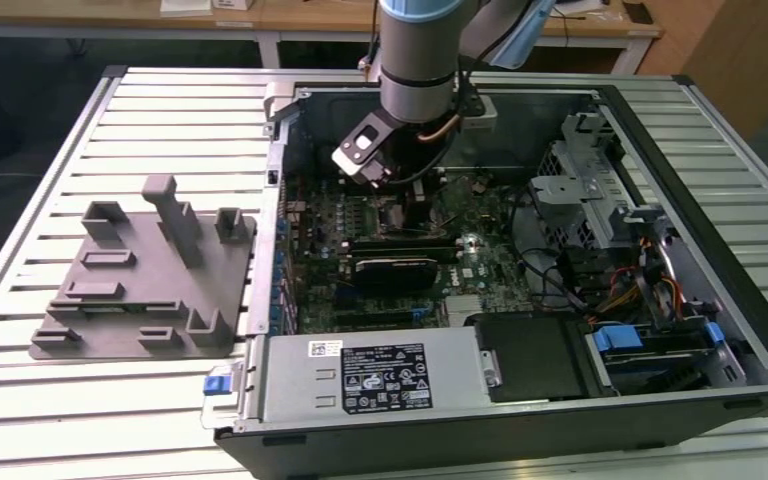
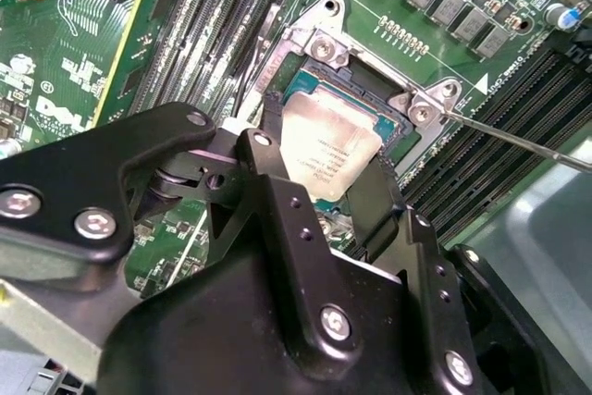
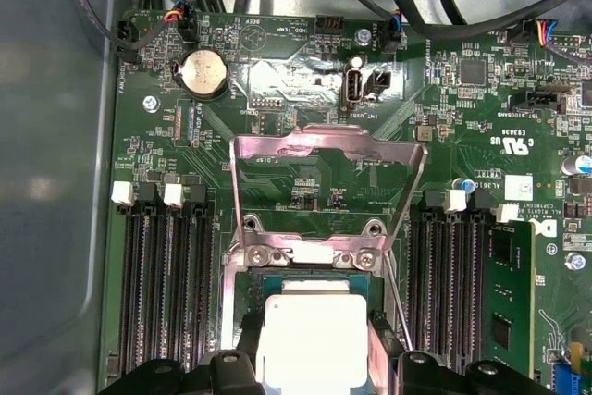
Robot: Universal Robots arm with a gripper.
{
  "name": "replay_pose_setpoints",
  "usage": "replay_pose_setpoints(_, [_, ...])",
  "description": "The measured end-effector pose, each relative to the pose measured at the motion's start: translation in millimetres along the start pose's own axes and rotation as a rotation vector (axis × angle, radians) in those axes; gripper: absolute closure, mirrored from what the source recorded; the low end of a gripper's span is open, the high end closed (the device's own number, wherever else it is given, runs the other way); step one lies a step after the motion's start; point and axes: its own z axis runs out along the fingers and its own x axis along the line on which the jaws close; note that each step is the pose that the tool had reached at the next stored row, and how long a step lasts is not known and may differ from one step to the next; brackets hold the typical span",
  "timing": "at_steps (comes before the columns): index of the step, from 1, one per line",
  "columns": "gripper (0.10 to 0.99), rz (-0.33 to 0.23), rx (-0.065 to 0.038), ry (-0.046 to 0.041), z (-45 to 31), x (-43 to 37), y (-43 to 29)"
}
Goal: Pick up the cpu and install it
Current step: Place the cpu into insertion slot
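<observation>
Silvery-white flat square cpu [image 3: 311, 335], faintly printed, clamped in the black tool [image 3: 313, 363].

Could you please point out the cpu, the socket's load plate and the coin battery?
cpu [image 3: 312, 339]: first wrist view, centre of its silvery top.
load plate [image 3: 326, 141]: first wrist view, on its crossbar.
coin battery [image 3: 203, 74]: first wrist view, middle of its face.

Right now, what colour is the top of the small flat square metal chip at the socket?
Silvery white; the cpu shows best in the first wrist view.
</observation>
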Motion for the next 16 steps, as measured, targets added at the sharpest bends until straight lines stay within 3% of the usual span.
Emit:
replay_pose_setpoints(11, [0.557,0.006,-0.001,0.0045,1.6,0.3,0.1])
replay_pose_setpoints(13, [0.545,0.006,-0.001,0.0043,1.7,0.3,0.1])
replay_pose_setpoints(14, [0.482,0.006,0.000,0.0036,1.5,0.1,0.0])
replay_pose_setpoints(16, [0.482,0.006,0.000,0.0033,1.3,0.1,0.0])
